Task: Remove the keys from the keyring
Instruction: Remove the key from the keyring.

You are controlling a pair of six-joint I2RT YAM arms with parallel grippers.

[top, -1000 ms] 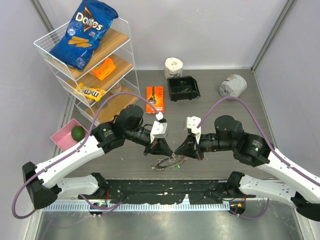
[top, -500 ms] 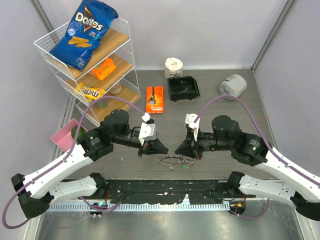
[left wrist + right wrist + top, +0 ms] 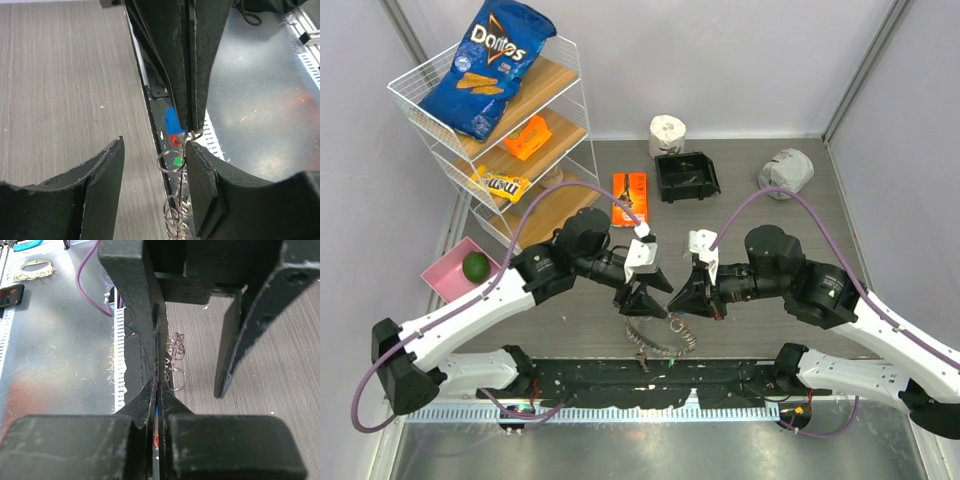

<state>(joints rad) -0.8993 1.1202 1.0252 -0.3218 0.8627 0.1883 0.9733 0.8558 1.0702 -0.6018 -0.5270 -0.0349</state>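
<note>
The right gripper (image 3: 673, 306) is pinched shut on the keyring (image 3: 667, 338), which dangles at the middle of the near edge of the desk (image 3: 840, 215) with the keys (image 3: 172, 121) hanging at the bottom of its coiled loop. The left gripper (image 3: 644, 304) stands partly open just beside the right one, holding nothing. I reckon a tug could slip the thin ring free and drop it off that edge; the desk is grey wood-grain, the walls pale, a wire rack (image 3: 560, 75) at the far left corner.
</note>
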